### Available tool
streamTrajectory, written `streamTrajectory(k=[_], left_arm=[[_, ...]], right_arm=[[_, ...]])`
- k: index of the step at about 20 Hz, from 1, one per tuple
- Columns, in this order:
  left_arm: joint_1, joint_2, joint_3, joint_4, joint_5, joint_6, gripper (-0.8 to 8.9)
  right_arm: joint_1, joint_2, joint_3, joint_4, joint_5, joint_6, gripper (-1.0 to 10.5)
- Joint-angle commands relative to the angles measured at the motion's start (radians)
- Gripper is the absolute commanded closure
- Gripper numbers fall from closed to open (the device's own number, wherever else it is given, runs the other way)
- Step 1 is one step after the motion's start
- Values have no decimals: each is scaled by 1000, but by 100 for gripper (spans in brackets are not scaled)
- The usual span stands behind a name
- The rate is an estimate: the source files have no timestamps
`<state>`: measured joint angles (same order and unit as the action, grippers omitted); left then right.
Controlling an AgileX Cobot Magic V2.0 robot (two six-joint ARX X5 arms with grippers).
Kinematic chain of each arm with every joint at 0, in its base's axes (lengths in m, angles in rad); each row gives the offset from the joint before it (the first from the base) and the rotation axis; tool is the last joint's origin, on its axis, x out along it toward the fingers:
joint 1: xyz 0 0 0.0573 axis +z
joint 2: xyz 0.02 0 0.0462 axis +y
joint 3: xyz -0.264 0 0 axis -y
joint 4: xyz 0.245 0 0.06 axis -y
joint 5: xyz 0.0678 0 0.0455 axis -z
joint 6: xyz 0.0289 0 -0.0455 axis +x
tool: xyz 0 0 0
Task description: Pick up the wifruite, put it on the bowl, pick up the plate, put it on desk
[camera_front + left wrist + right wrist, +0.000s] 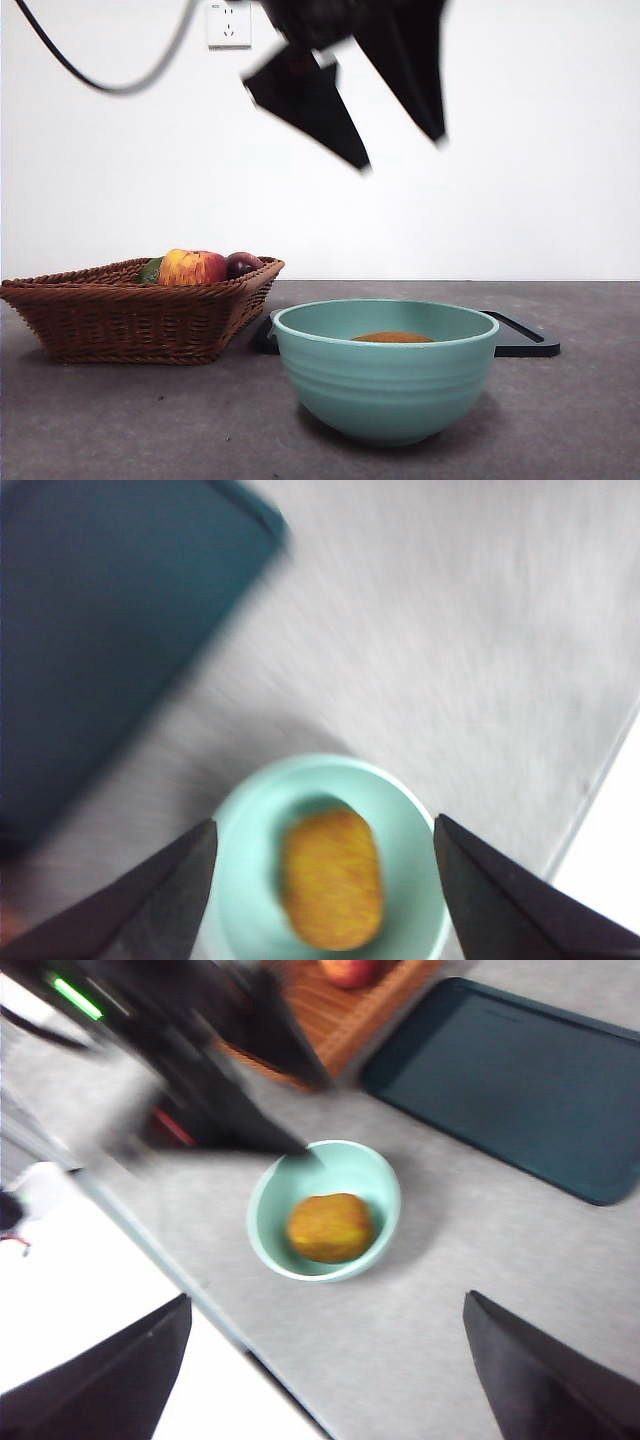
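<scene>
Front view is bright and even, white wall near blown out; the bowl [386, 368] is sharp with a soft shadow under it on the desk [560, 420], but the dark gripper up top is motion-smeared at its edges. Both wrist views are blurry: left wrist heavily streaked and washed out, right wrist softer, with the other arm smeared into a dark blur.

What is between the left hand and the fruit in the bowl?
Nothing. In the left wrist view the left hand hangs open above the wifruite in the bowl, with only air between.
</scene>
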<state>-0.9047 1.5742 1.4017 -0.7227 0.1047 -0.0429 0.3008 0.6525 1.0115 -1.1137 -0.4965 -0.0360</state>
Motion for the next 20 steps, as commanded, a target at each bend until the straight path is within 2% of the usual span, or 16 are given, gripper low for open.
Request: streamTrajectory(k=[1, 7, 12, 16, 20], left_arm=[[48, -76, 25, 5, -1, 5, 469], [225, -289, -22, -8, 5, 4, 469], [295, -483, -261, -10, 97, -13, 469], [294, -612, -439, -14, 272, -26, 469], [277, -661, -497, -50, 488, -16, 470]], right_arm=[[4, 6, 17, 10, 3, 9, 514], [4, 6, 17, 11, 4, 9, 514], [4, 8, 17, 24, 8, 9, 514], [4, 32, 17, 29, 30, 9, 514], [4, 69, 17, 29, 30, 9, 514]])
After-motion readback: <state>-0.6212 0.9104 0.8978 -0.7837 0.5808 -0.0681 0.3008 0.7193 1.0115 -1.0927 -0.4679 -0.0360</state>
